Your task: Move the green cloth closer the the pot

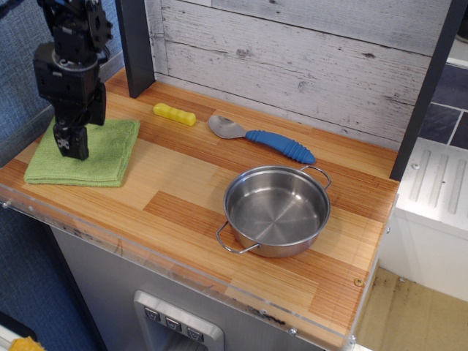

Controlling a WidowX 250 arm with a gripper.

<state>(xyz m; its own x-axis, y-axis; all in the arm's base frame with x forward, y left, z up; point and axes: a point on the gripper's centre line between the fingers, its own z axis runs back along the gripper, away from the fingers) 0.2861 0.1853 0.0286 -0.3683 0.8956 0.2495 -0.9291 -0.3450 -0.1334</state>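
The light green folded cloth point(99, 153) lies flat at the left end of the wooden counter. The shiny steel pot point(276, 210) with two wire loop handles stands empty at the front right, well apart from the cloth. My black gripper point(71, 146) points down at a slight tilt over the middle of the cloth, its tip at or just above the fabric. The fingers are wide open, and they do not pinch the cloth.
A yellow piece point(174, 113) and a grey spoon with a blue handle point(263, 137) lie near the back wall. A dark post point(135, 45) stands at the back left. The counter point(183, 212) has a clear plastic front edge.
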